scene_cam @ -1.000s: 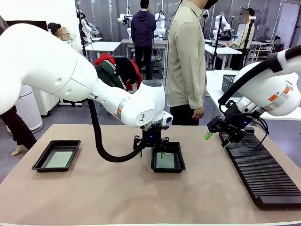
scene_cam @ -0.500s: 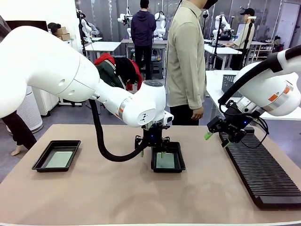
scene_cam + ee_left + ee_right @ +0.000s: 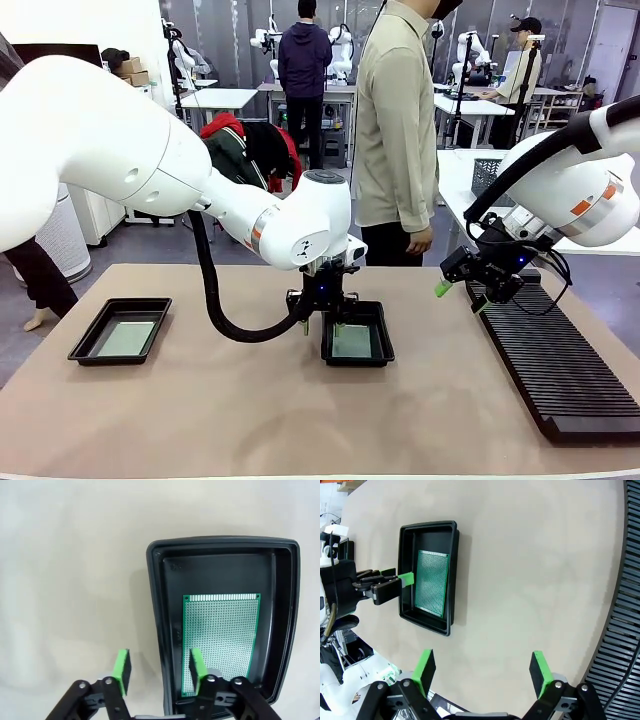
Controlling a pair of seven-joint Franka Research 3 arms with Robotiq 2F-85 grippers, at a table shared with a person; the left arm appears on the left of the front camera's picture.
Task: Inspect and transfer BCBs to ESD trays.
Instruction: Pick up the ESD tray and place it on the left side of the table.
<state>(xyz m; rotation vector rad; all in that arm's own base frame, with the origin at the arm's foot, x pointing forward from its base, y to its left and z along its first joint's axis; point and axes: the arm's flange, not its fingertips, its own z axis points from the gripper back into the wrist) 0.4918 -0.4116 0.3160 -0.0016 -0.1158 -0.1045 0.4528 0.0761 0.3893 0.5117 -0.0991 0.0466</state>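
Two black ESD trays lie on the tan table. The middle tray [image 3: 386, 346] [image 3: 155, 605] [image 3: 453, 555] holds a green BCB [image 3: 352, 342] [image 3: 220, 640] [image 3: 431, 582] flat on its floor. The far-left tray [image 3: 88, 346] holds another BCB [image 3: 125, 338]. My left gripper [image 3: 322, 322] [image 3: 160, 670] hangs low over the middle tray's left wall, one finger outside it and one inside beside the board, jaws apart and holding nothing. My right gripper [image 3: 460, 297] [image 3: 482, 670] hovers open above bare table by the rack.
A long black ribbed rack [image 3: 560, 370] [image 3: 625, 630] runs along the table's right side. A person [image 3: 395, 130] stands at the far edge behind the middle tray. Bare table lies between the two trays and along the front.
My left gripper's fingers have drawn closer together over the middle tray's wall. Both arms, the trays and the boards stay where they were.
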